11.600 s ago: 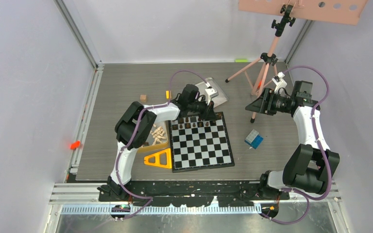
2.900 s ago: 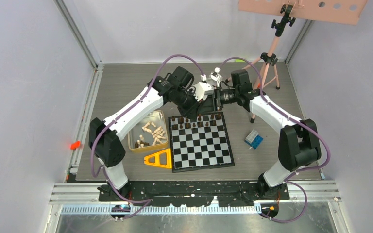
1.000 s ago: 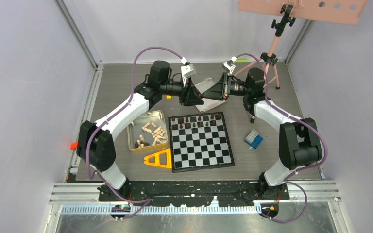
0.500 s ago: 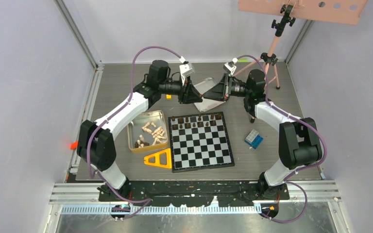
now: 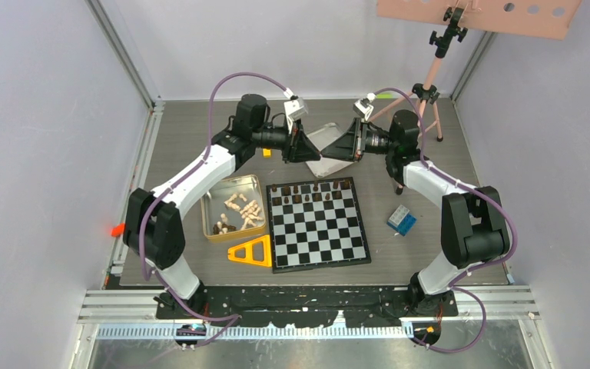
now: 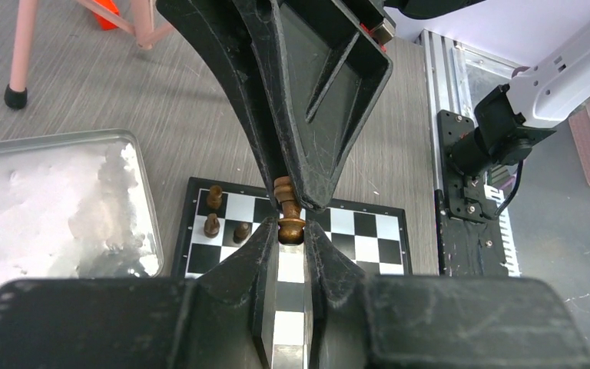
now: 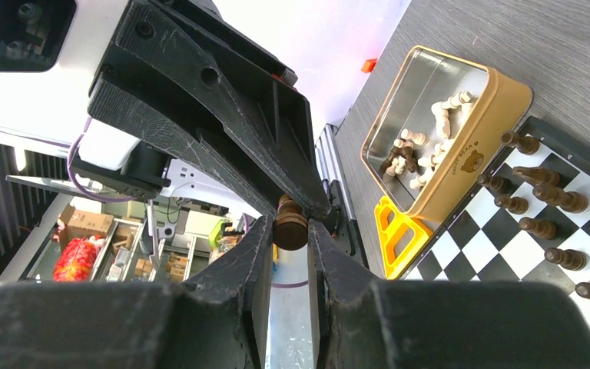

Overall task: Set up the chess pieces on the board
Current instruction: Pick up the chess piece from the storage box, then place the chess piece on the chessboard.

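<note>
My two grippers meet tip to tip in mid-air behind the board (image 5: 323,234). A dark brown chess piece (image 6: 290,217) lies between them. In the left wrist view my left gripper (image 6: 291,232) is shut on its rounded end, and the right gripper's black fingers (image 6: 307,115) hold the other end. In the right wrist view my right gripper (image 7: 290,231) pinches the piece (image 7: 290,225) by its wide base. In the top view the left gripper (image 5: 315,154) and right gripper (image 5: 330,151) hide the piece. Dark pieces (image 5: 311,193) stand on the board's two far rows.
A gold tin (image 5: 207,213) left of the board holds several pale pieces (image 5: 247,209) and a few dark ones. A silver lid (image 5: 325,134) lies under the grippers. A yellow triangle (image 5: 252,252), a blue cube (image 5: 402,220) and a pink tripod (image 5: 429,81) stand around.
My left gripper's jaws have narrowed onto the dark piece that the right gripper holds. Both arms have hardly moved over the last second.
</note>
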Robot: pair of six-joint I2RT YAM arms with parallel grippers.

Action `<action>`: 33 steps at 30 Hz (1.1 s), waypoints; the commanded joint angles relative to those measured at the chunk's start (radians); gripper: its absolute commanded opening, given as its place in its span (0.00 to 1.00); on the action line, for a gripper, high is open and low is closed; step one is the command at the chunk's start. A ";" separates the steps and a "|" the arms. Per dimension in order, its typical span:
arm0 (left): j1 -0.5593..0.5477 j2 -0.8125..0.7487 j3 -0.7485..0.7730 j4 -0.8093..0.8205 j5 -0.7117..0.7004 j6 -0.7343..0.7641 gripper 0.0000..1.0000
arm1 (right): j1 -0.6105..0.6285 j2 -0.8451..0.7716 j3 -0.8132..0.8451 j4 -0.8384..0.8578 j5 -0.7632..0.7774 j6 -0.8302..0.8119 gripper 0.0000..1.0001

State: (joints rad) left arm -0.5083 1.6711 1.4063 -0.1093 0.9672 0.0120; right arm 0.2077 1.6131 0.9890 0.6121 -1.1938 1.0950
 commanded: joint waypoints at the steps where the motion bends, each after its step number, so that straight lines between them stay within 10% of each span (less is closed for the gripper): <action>1: -0.002 -0.005 0.051 0.049 0.048 -0.037 0.04 | -0.002 -0.012 0.011 -0.017 0.004 -0.046 0.01; 6: -0.013 -0.005 0.056 0.053 0.060 -0.057 0.00 | -0.002 -0.018 0.019 -0.141 0.013 -0.153 0.04; 18: -0.048 -0.003 0.132 -0.395 -0.056 0.277 0.00 | -0.112 -0.094 0.089 -0.486 0.033 -0.423 0.60; 33: -0.378 0.552 0.897 -1.230 -0.682 0.533 0.00 | -0.580 -0.328 -0.003 -0.736 0.024 -0.626 0.58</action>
State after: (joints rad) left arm -0.8410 2.1155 2.1521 -1.1080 0.4519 0.5076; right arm -0.3035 1.3457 1.0264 -0.0887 -1.1538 0.5171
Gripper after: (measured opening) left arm 0.164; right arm 0.590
